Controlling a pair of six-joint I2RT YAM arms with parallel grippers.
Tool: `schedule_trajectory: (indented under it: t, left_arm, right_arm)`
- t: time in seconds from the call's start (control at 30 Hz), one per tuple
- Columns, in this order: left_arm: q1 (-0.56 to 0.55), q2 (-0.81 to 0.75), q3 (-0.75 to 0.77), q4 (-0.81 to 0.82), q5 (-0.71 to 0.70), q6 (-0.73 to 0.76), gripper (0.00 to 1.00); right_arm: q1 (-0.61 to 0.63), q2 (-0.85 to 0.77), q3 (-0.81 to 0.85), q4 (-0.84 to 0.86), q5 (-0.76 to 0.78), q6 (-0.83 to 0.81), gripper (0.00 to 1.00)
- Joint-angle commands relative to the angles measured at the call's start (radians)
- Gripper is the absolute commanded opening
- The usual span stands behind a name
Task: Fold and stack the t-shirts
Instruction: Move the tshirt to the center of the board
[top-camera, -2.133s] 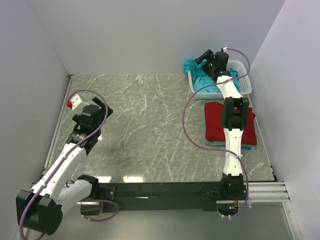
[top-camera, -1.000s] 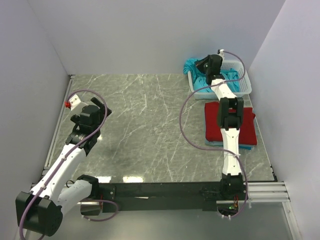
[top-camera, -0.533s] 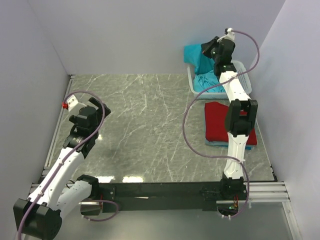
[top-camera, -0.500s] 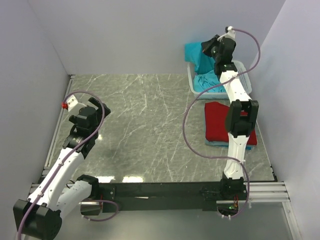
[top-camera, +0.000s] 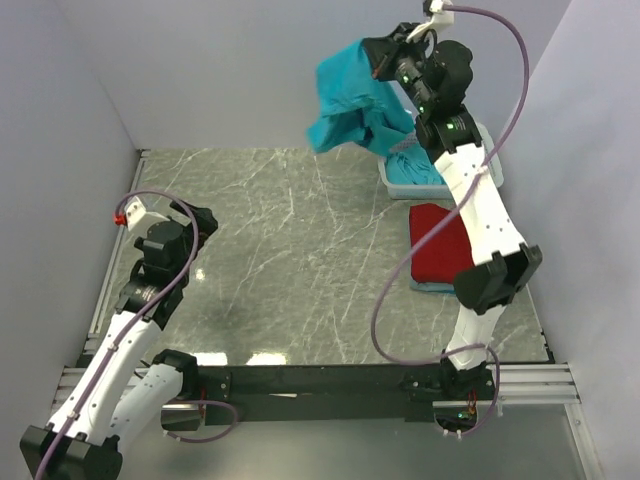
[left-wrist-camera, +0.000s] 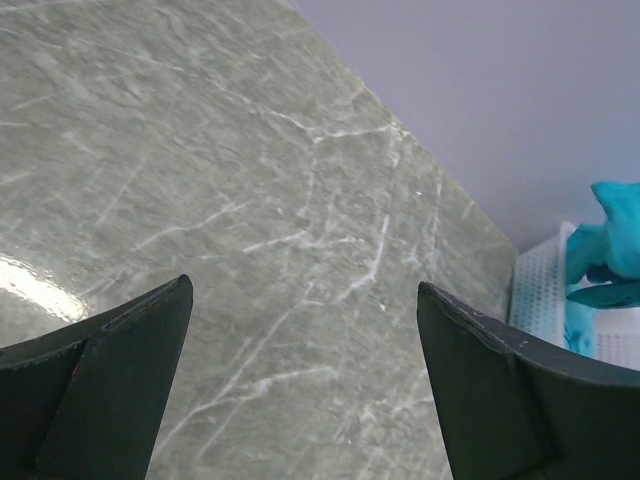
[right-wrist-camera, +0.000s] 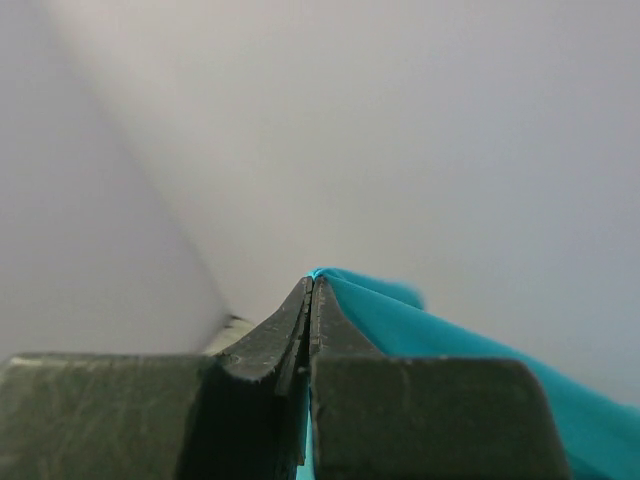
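Observation:
My right gripper (top-camera: 378, 57) is raised high at the back right and shut on a teal t-shirt (top-camera: 350, 100), which hangs crumpled in the air left of the basket. In the right wrist view the jaws (right-wrist-camera: 312, 290) are pressed together with teal cloth (right-wrist-camera: 450, 340) pinched between them. A folded deep red t-shirt (top-camera: 438, 245) lies on a teal one (top-camera: 432, 287) at the right of the table. More teal cloth (top-camera: 410, 170) fills the basket. My left gripper (top-camera: 195, 215) hovers open over the left of the table; its fingers (left-wrist-camera: 500, 390) hold nothing.
The white lattice basket (top-camera: 492, 160) stands in the back right corner, also seen at the right edge of the left wrist view as the basket (left-wrist-camera: 540, 290). Grey walls close in on the left, back and right. The marble tabletop (top-camera: 290, 260) stretches between the arms.
My right gripper has lifted the teal t-shirt up out of the basket and swung it left. The left arm has risen slightly.

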Motion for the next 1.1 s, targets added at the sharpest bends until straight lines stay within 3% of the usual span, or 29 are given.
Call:
schedule_trajectory:
  t: [0.0, 0.23, 0.33, 0.53, 0.6, 0.67, 0.73, 0.87, 1.07]
  left_arm:
    - [0.004, -0.034, -0.008, -0.013, 0.069, -0.028, 0.99]
    - [0.004, -0.124, 0.004, -0.113, 0.072, -0.074, 0.99]
    - [0.004, -0.167, -0.007, -0.147, 0.066, -0.095, 0.99]
    - [0.004, -0.192, -0.037, -0.176, 0.104, -0.114, 0.99]
    - [0.004, -0.174, -0.047, -0.182, 0.120, -0.109, 0.99]
    - [0.004, -0.152, -0.057, -0.193, 0.150, -0.103, 0.99]
    - [0.004, -0.115, -0.070, -0.201, 0.175, -0.097, 0.99]
    - [0.004, -0.075, -0.108, -0.230, 0.219, -0.124, 1.00]
    - [0.004, -0.103, -0.212, -0.237, 0.252, -0.204, 0.99]
  right_arm:
    - [0.082, -0.117, 0.058, -0.007, -0.017, -0.071, 0.00]
    - [0.160, -0.149, 0.072, 0.018, -0.198, 0.061, 0.00]
    - [0.162, -0.174, -0.038, 0.030, -0.244, 0.133, 0.00]
    - [0.157, -0.301, -0.618, 0.104, -0.148, 0.179, 0.00]
    - [0.151, -0.329, -0.859, 0.148, -0.094, 0.190, 0.27]
    - [0.128, -0.319, -0.991, 0.151, 0.013, 0.200, 0.53]
    - [0.107, -0.309, -1.021, 0.066, 0.112, 0.197, 0.75]
    - [0.090, -0.339, -1.085, 0.005, 0.187, 0.141, 0.78]
    - [0.142, -0.397, -1.191, -0.032, 0.113, 0.128, 0.79]
